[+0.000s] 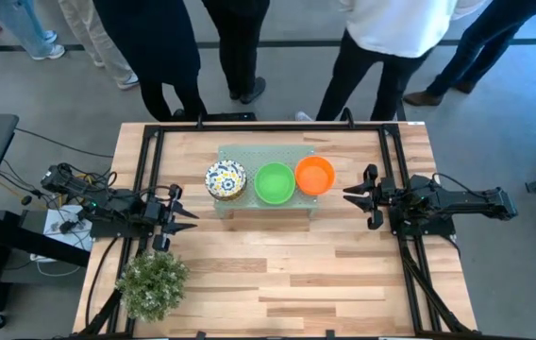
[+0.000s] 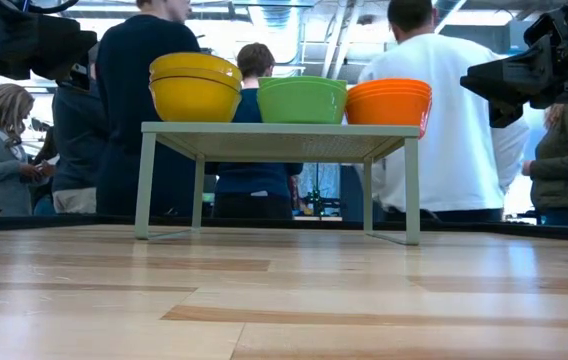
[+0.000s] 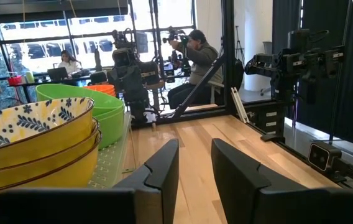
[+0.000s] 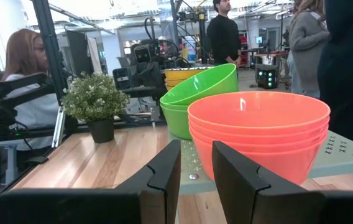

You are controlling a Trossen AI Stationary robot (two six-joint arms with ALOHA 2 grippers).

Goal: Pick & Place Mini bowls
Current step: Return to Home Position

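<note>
Three stacks of mini bowls stand on their bases in a row on a pale green perforated stand (image 1: 263,206). They are the floral yellow-sided stack (image 1: 226,179) (image 3: 33,146), the green stack (image 1: 274,183) (image 4: 201,93) and the orange stack (image 1: 314,176) (image 4: 260,134). My left gripper (image 1: 191,215) (image 3: 195,165) is open and hovers above the table, to the left of the floral stack. My right gripper (image 1: 348,196) (image 4: 195,165) is open and hovers to the right of the orange stack. Neither touches a bowl.
The stand rests on thin legs (image 2: 144,180), with open space beneath it. A small bushy plant (image 1: 152,281) sits near the table's near left corner. Black frame rails (image 1: 145,189) run along both sides of the table. People stand beyond the far edge (image 1: 381,57). Bare wood (image 1: 287,274) lies in front of the stand.
</note>
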